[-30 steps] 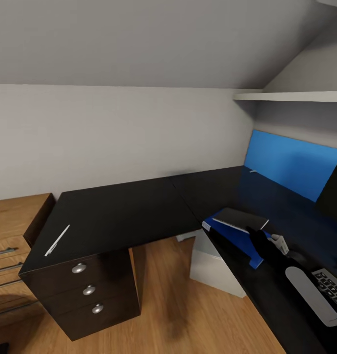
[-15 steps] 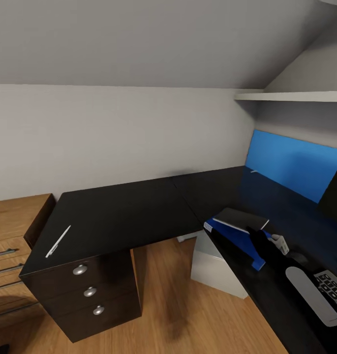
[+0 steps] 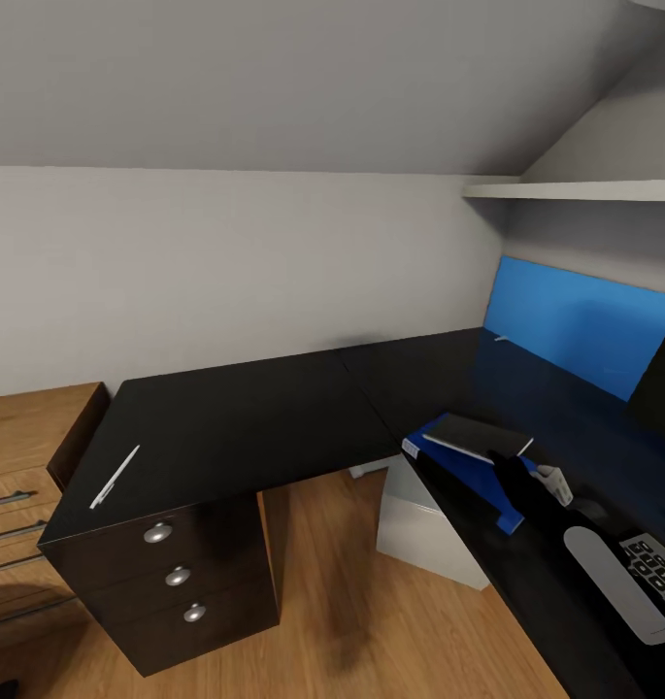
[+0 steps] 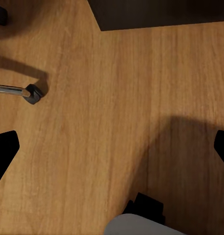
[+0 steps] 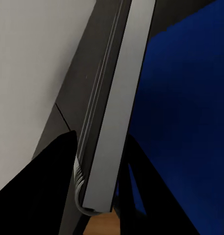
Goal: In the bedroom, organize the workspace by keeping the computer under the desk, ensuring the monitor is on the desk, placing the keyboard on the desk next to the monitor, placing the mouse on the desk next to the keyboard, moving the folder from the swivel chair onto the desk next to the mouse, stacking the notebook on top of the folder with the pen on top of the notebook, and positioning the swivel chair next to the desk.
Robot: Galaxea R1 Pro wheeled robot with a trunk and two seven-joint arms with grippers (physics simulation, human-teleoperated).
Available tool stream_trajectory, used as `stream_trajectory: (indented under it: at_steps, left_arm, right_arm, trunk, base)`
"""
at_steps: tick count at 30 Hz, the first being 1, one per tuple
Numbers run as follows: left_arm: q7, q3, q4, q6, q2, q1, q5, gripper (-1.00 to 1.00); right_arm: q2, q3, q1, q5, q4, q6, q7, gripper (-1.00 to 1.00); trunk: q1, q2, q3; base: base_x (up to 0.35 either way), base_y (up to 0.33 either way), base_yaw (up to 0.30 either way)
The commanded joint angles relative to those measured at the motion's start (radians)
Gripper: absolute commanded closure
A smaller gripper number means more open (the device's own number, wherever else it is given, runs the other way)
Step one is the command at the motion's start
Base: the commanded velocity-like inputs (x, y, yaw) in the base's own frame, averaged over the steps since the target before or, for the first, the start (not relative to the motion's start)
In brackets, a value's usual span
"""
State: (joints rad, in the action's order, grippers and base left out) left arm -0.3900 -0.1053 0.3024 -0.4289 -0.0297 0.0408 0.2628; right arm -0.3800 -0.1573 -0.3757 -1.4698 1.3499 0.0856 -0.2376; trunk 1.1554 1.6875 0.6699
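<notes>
The glossy black desk runs in an L along the walls. A blue folder lies at its near edge, above the light-grey computer on the floor. My right gripper is shut on the grey notebook, held tilted just over the folder. In the right wrist view the notebook sits edge-on between the black fingers of the right gripper, with the folder behind. The white pen lies far off at the desk's left end. Keyboard and monitor show at the right edge. My left gripper hangs open over the floor.
A wooden drawer chest stands left of the black three-drawer unit. A blue wall panel and a white shelf are above the desk's right wing. A chrome chair leg with a caster is on the wooden floor.
The notebook in my right gripper has dipped very slightly toward the folder. The camera shifted a little a second ago; nothing else has moved.
</notes>
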Motion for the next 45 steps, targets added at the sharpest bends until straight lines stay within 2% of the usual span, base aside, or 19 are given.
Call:
stream_trajectory:
  at_steps: [1,29,30,45]
  left_arm:
    - [-0.006,-0.009,0.0,-0.004,0.001,0.001,0.008,-1.0]
    - [-0.006,-0.008,0.0,-0.004,0.001,0.001,0.007,-1.0]
    - [-0.006,-0.008,0.0,-0.005,0.001,0.001,0.007,-1.0]
    - [-0.006,-0.008,0.0,-0.005,0.001,0.001,0.007,-1.0]
  right_arm:
    - [-0.001,-0.001,-0.001,-0.004,0.002,0.001,-0.007,1.0]
    - [-0.001,-0.001,-0.001,-0.004,0.002,0.001,-0.007,1.0]
    - [-0.001,-0.001,0.0,-0.004,0.002,0.002,-0.007,-1.0]
    - [-0.002,-0.001,-0.001,-0.004,0.003,0.003,-0.005,-1.0]
  trunk:
    - [0.0,0.0,0.001]
    - [0.0,0.0,0.001]
    - [0.0,0.0,0.001]
    - [0.0,0.0,0.001]
  base:
    - [0.0,0.0,0.0]
    - [0.016,0.0,0.0]
    - [0.0,0.0,0.0]
    - [-0.001,-0.001,0.0]
